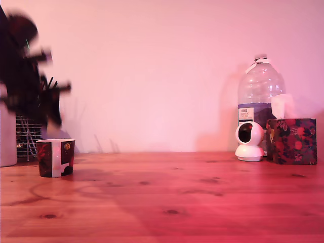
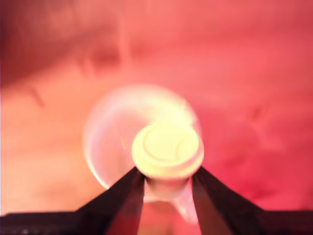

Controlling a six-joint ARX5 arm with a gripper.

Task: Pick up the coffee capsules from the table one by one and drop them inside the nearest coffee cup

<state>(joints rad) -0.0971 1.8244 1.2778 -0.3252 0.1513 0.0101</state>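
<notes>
In the wrist view a pale, round coffee capsule (image 2: 167, 149) sits between my two dark fingers (image 2: 122, 196), so my gripper (image 2: 167, 174) is shut on it. Behind the capsule is a blurred pale round shape (image 2: 110, 132); I cannot tell whether it is the cup's mouth. In the exterior view the coffee cup (image 1: 55, 158), dark with a red floral pattern and a white rim, stands on the wooden table (image 1: 167, 197) at that view's left. My arm and gripper (image 1: 48, 101) appear as a dark motion blur above the cup.
A wire holder of dark sticks (image 1: 28, 132) and a tall white cylinder (image 1: 7, 136) stand behind the cup. At the exterior view's right are a white round camera (image 1: 249, 141), a large water bottle (image 1: 260, 98) and a floral tissue box (image 1: 292, 140).
</notes>
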